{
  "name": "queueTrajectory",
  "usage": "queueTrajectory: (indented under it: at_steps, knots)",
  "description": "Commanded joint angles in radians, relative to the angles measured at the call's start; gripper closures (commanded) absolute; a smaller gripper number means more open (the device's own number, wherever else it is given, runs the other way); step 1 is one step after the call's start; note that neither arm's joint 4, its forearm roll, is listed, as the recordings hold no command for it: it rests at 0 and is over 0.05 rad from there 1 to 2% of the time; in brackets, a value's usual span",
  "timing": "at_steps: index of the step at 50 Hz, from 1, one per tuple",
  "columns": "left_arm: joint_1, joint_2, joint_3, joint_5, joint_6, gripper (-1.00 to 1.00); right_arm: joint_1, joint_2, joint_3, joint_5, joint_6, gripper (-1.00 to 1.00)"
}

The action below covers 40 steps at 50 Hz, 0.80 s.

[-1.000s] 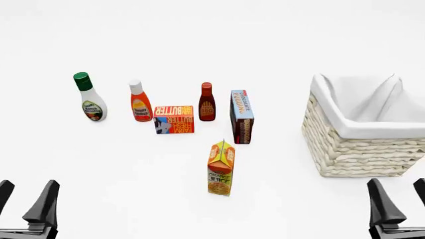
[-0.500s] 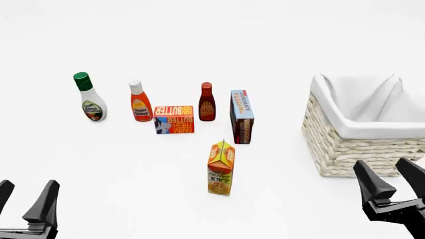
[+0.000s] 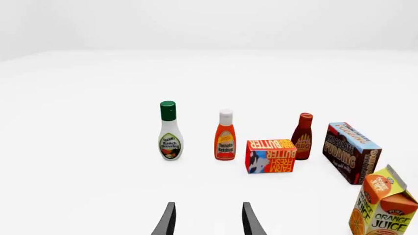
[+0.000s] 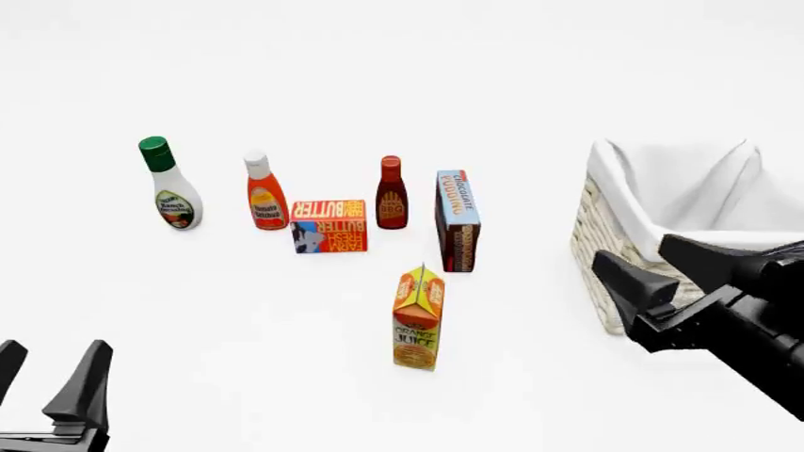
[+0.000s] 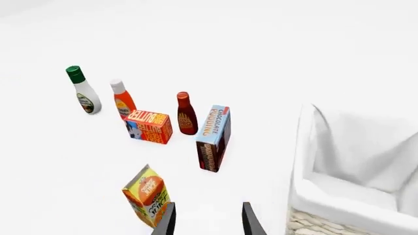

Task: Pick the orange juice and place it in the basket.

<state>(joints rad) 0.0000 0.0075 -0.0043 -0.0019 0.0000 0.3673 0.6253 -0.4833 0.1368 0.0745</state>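
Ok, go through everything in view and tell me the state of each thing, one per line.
Orange-and-yellow gable-top juice carton: upright, ungrasped.
Pale wicker basket with white lining: nothing visible inside.
Green-capped white dressing bottle: upright, capped.
White-capped orange-red bottle: upright, capped.
Dark red sauce bottle: upright, capped.
Left gripper: open.
Right gripper: open.

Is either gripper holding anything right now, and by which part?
Nothing is held. The left gripper and right gripper are both open and empty; the orange juice stands untouched on the table.
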Motion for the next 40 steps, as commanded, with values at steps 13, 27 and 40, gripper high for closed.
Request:
queueTrajectory:
  at_steps: [13, 27, 40]
  knots:
    - [0.0, 0.0, 0.0, 0.0, 0.0, -1.0, 0.196, 0.279, -0.27, 0.058, 0.089, -1.0]
    - [0.0, 0.0, 0.0, 0.0, 0.0, -1.0, 0.291, 0.388, -0.351, 0.008, 0.075, -1.0]
    - [0.0, 0.0, 0.0, 0.0, 0.0, -1.0, 0.359, 0.418, -0.429, -0.003, 0.066, -1.0]
